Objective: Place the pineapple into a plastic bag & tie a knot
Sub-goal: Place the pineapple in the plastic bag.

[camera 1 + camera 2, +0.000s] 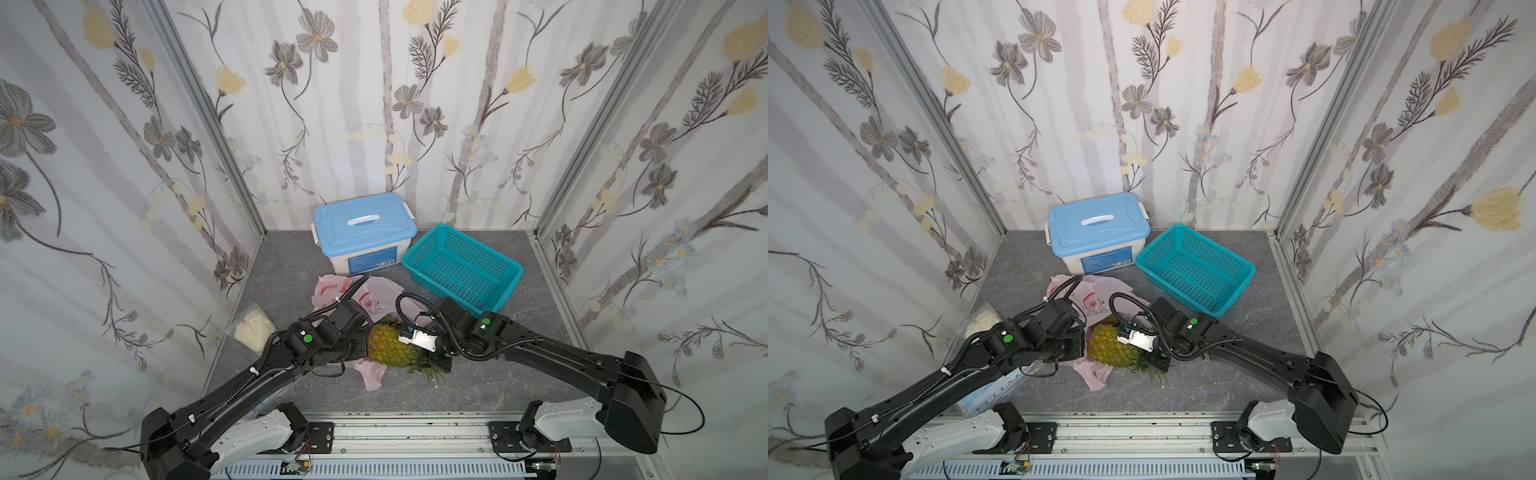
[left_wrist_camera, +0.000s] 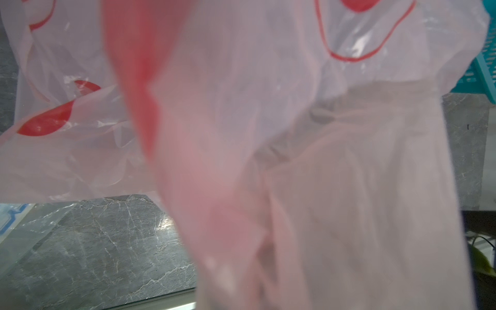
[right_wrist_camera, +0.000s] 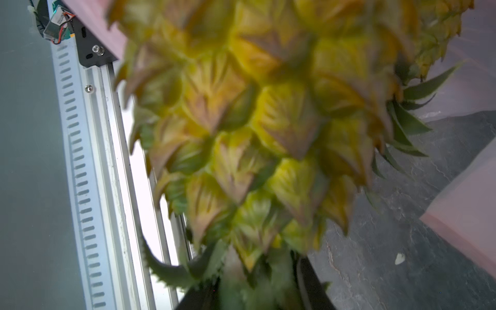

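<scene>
The yellow-green pineapple (image 1: 390, 345) lies on its side at mid-table, resting on the pink plastic bag (image 1: 374, 291), which spreads behind it and pokes out in front of it. My right gripper (image 1: 438, 365) is shut on the pineapple's leafy crown. In the right wrist view the fruit (image 3: 255, 120) fills the frame, with a black finger (image 3: 314, 284) beside the leaves. My left gripper (image 1: 360, 347) sits at the pineapple's left side, shut on the bag. The bag's film (image 2: 268, 134) drapes over the left wrist view and hides the jaws. No knot is in view.
A blue-lidded white box (image 1: 363, 232) stands at the back, with a teal basket (image 1: 461, 270) to its right. A clear packet of white lumps (image 1: 253, 326) lies at the left. A packet of blue masks (image 1: 992, 390) lies under the left arm. The metal rail (image 1: 395, 428) runs along the front.
</scene>
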Controlling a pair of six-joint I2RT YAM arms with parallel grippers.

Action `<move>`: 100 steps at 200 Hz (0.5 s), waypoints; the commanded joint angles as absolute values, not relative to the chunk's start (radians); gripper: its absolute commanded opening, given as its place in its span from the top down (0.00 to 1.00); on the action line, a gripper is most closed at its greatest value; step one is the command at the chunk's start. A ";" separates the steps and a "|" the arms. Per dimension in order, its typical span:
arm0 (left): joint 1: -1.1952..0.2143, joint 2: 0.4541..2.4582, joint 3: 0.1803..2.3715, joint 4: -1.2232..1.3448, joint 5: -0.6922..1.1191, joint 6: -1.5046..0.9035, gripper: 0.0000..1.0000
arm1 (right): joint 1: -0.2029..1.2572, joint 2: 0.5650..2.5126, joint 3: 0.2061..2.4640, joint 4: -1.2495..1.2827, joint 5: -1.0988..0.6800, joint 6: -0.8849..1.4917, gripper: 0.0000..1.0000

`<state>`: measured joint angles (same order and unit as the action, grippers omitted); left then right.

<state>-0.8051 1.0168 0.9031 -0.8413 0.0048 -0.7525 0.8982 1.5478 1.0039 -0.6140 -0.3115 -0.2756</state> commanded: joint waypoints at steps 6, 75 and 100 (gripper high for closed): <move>-0.804 0.985 0.894 -0.815 0.048 -0.680 1.00 | 0.903 1.667 1.128 -0.577 -0.384 -0.301 1.00; -0.805 0.907 0.864 -0.799 0.080 -0.628 1.00 | 0.911 1.936 1.370 -0.722 -0.406 -0.155 0.98; -0.805 0.881 0.865 -0.876 0.017 -0.636 1.00 | 0.879 1.904 1.370 -0.722 -0.442 -0.097 0.98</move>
